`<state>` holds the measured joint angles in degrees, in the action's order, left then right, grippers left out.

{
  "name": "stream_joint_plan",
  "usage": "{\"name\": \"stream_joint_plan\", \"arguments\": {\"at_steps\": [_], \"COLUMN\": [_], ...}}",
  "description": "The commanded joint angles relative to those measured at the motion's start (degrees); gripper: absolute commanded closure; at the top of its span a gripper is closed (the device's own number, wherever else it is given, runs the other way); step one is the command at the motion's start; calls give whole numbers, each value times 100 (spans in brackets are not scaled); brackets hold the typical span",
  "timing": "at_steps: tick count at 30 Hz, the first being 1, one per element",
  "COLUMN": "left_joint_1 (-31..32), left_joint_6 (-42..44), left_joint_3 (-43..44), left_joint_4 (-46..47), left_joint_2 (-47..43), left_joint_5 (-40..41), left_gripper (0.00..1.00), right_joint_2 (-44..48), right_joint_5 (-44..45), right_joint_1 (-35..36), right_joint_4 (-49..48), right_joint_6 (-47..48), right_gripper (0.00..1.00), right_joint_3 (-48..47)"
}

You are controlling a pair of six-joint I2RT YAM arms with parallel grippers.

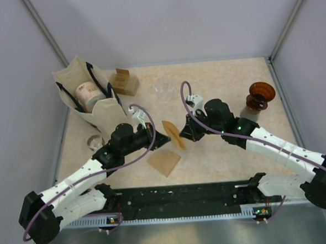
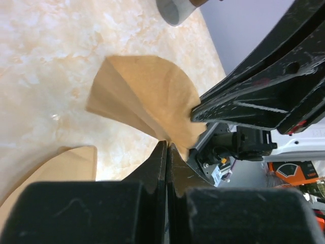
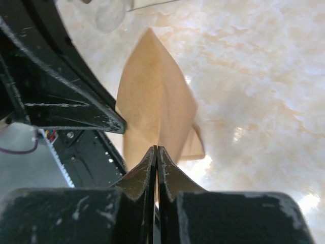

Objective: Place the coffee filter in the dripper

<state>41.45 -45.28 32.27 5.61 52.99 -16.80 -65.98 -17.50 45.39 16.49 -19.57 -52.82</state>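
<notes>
A brown paper coffee filter [image 1: 173, 134] hangs above the table's middle, held between both grippers. My left gripper [image 1: 165, 137] is shut on its left edge; the filter fans out ahead of the jaws in the left wrist view [image 2: 144, 99]. My right gripper [image 1: 184, 135] is shut on its right edge; the filter shows partly spread in the right wrist view [image 3: 155, 104]. A second brown filter [image 1: 164, 163] lies flat on the table below. The amber dripper [image 1: 261, 95] sits on a pale base at the right back. A clear glass dripper [image 1: 164, 91] stands at the back middle.
A cream tote bag [image 1: 86, 96] with a roll inside stands at the back left. A small cardboard box [image 1: 123, 82] is beside it. A clear glass [image 1: 94, 141] lies by the left arm. Grey walls enclose the table.
</notes>
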Motion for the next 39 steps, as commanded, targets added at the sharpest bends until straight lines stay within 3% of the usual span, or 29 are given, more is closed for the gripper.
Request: {"name": "stream_joint_plan", "arguments": {"at_steps": [1, 5, 13, 22, 28, 32, 34, 39], "left_joint_1": [12, 21, 12, 21, 12, 12, 21, 12], "left_joint_6": [221, 265, 212, 204, 160, -86, -244, -570], "left_joint_3": [350, 560, 728, 1026, 1141, 1299, 1291, 1431], "left_joint_4": [-463, -1009, -1211, -1474, -1343, -1264, -1054, -842], "left_joint_2": [-157, 44, 343, 686, 949, 1230, 1336, 1661], "left_joint_5": [396, 450, 466, 598, 414, 204, 37, 176], "left_gripper": [100, 100, 100, 100, 100, 39, 2, 1], "right_joint_2": [252, 191, 102, -82, -82, 15, -38, -65], "right_joint_5": [1096, 1958, 2628, 2751, 2199, 2022, 1935, 1820], "right_joint_1": [76, 67, 67, 67, 67, 67, 67, 76], "right_joint_4": [284, 504, 689, 742, 540, 469, 451, 285], "right_joint_6": [-73, -99, -64, 15, 76, -11, -29, -81], "right_gripper": [100, 100, 100, 100, 100, 100, 100, 100], "right_joint_3": [-123, -150, -203, -185, -159, -176, -167, -71]}}
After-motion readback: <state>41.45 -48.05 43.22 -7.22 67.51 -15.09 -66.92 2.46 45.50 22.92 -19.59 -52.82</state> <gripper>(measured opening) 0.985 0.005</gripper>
